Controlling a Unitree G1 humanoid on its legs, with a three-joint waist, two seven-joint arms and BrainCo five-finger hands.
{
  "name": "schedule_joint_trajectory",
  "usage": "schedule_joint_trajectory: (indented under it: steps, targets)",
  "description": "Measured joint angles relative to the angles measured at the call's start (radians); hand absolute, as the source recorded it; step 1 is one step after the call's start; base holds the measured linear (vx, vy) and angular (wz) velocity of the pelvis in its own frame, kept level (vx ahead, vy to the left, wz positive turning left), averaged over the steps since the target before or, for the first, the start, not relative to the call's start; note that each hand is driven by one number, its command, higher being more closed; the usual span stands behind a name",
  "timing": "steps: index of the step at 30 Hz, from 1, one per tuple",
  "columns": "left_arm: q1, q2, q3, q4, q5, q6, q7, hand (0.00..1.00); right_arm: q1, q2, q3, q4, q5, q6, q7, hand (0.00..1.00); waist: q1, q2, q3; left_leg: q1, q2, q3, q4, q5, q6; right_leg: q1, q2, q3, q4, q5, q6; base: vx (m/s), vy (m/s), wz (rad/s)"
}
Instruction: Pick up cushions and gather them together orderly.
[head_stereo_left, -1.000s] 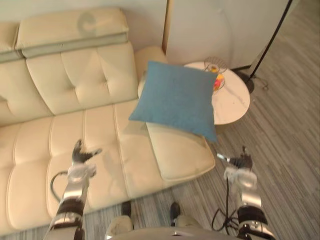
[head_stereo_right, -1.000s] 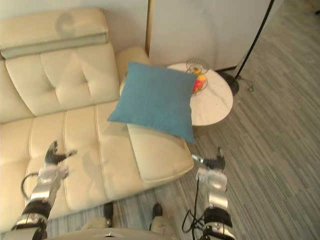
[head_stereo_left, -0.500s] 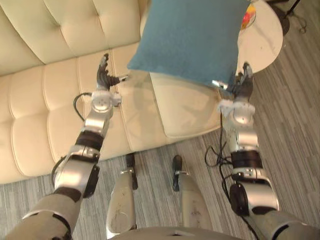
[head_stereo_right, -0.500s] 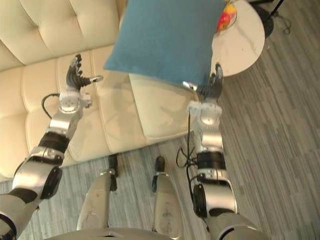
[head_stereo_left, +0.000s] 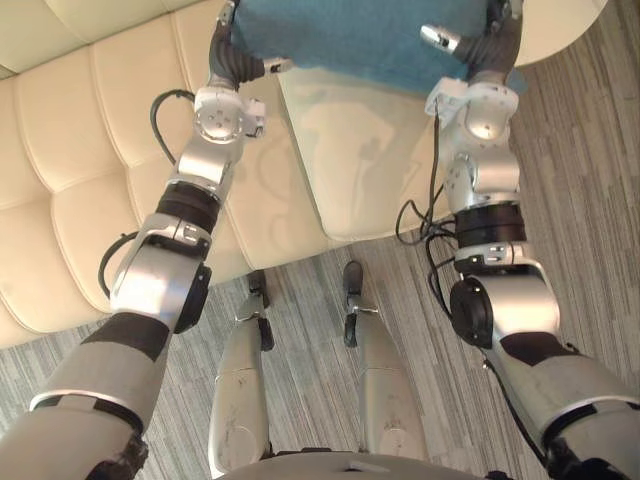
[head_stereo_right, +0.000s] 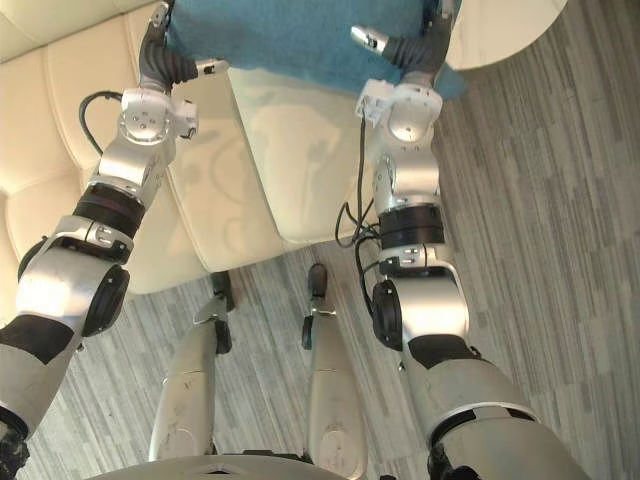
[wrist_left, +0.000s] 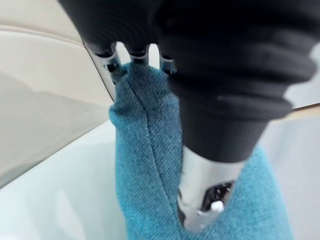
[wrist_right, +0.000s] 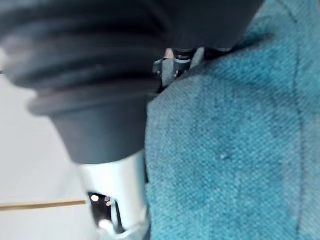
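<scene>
Grey plank floor (head_stereo_left: 590, 220) lies nearest the robot, then one cream leather sofa (head_stereo_left: 80, 170). Over its seat one blue cushion (head_stereo_left: 350, 35) sits between the two hands: the left hand (head_stereo_left: 232, 60) is against its left edge and the right hand (head_stereo_left: 492, 45) against its right edge. Both hands are spread, fingers straight along the fabric and thumbs stretched out, with neither curled round it. Just past the cushion, one white table (head_stereo_left: 560, 20) shows its edge.

Bright even light w/ soft shadows on sofa (head_stereo_left: 350, 150).
</scene>
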Motion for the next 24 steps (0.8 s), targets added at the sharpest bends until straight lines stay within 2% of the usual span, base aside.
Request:
schedule_joint_trajectory:
  steps: [5,8,15,24]
  targets:
    - [-0.013,0.035,-0.002,0.006,-0.061,0.0,0.0,1.0,-0.06,-0.068,0.081,0.03,-0.011,0.031,-0.004,1.0,-0.002,0.001,0.014,-0.002,0.005,0.004,-0.061,0.027,-0.011,-0.013,0.01,-0.001,-0.037,0.027,-0.004,-0.01,-0.017,-0.02]
    - [-0.013,0.051,-0.005,0.003,-0.123,0.0,0.001,1.0,-0.074,-0.082,0.093,0.025,-0.008,0.031,-0.006,1.0,-0.005,0.0,0.014,0.004,0.004,0.002,-0.098,0.06,-0.006,-0.018,0.01,-0.01,-0.042,0.03,-0.005,0.01,-0.018,0.04]
    - [-0.012,0.053,-0.042,-0.045,-0.126,0.0,0.023,1.0,-0.059,-0.087,0.114,-0.022,-0.002,0.02,-0.018,1.0,-0.003,0.0,0.014,0.028,0.002,0.003,-0.107,0.071,-0.015,-0.002,0.01,-0.012,-0.032,0.026,-0.009,0.01,-0.011,0.02]
    - [0.155,0.042,-0.05,-0.277,-0.125,0.0,0.047,1.0,0.272,-0.034,0.11,-0.301,-0.004,0.01,-0.021,1.0,-0.005,-0.002,0.015,0.109,-0.013,-0.02,-0.137,0.074,-0.016,0.06,-0.009,-0.039,0.023,-0.028,-0.012,0.02,-0.05,0.12]
